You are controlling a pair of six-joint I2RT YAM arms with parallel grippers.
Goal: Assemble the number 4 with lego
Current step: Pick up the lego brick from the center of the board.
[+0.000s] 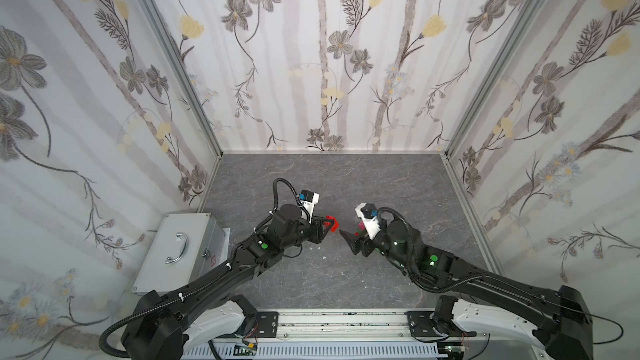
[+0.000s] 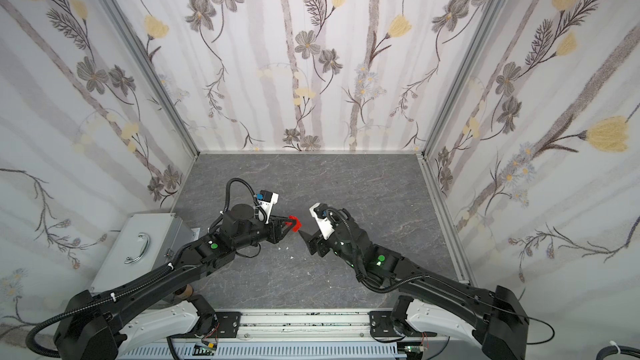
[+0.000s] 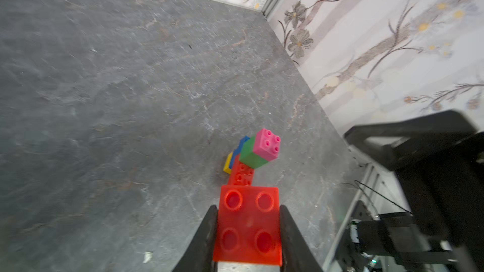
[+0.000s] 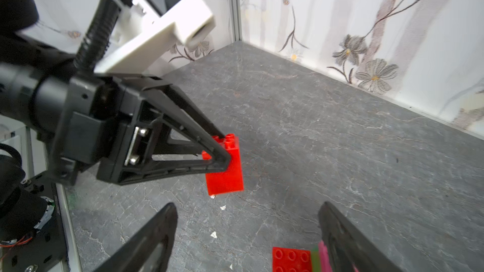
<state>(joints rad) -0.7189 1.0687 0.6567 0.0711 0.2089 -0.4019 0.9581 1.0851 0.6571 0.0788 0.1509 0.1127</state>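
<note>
Red brick point(image 3: 248, 227), clenched in left gripper point(image 3: 247, 213) seemingly clear of the worktop point(image 3: 117, 87), judged ready for pressing onto the unfinished figure point(image 3: 252, 153), which rested by the right gripper point(image 4: 247, 205), its jaws spread and empty, leaving access.

1. In both top views, the scene is seen from high above the arm bases point(image 1: 266, 322), facing forward and down onto the tabletop point(image 1: 311, 181).
2. From the left wrist, the tabletop is seen at close range past the left gripper point(image 3: 248, 209), facing the right arm point(image 3: 445, 205).
3. From the right wrist, the left gripper is faced at close range, past the right gripper point(image 4: 247, 205).
4. The short red brick point(image 4: 226, 176) is shared by all views.
</note>
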